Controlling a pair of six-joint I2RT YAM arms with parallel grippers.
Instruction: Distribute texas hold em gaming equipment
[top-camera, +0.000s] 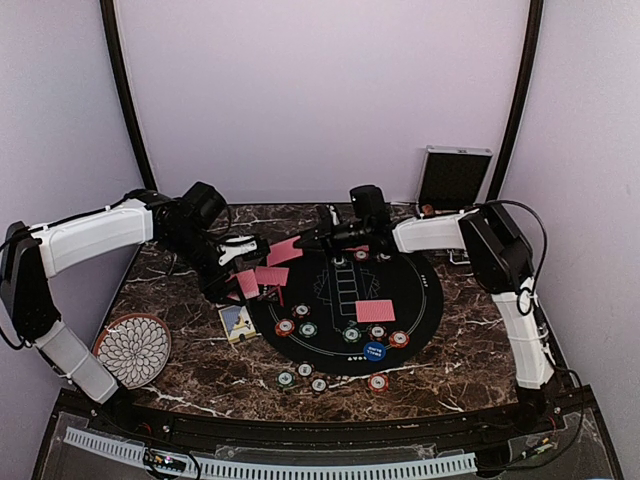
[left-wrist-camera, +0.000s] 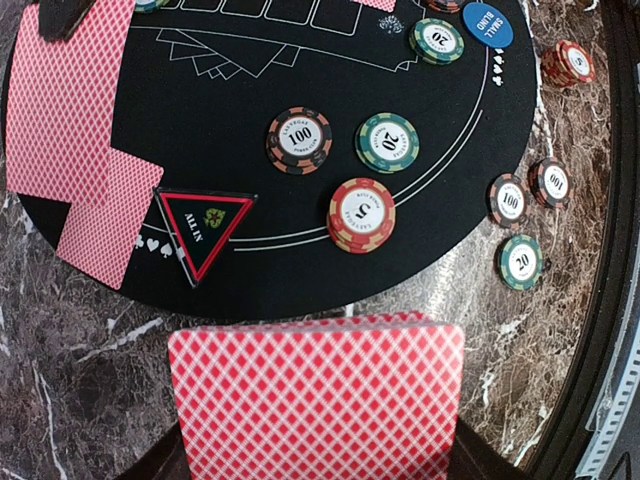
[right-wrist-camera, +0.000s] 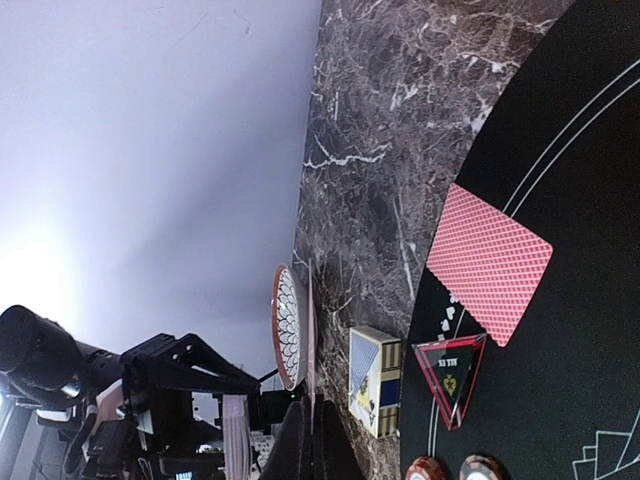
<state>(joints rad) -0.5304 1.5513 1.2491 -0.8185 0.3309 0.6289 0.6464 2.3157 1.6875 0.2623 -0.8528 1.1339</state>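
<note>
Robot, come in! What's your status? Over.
Left end effector shut on deck. Right end effector shut, apparently on one card. Chips, dealt cards on mat below. Nothing seen blocking.

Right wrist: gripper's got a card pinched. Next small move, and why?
Probably lower the right gripper toward the mat and release its card beside the lone card by the ALL IN marker. That card hangs over the mat's left edge, the seat there shows one card only, and the left gripper holds the deck ready.
</note>
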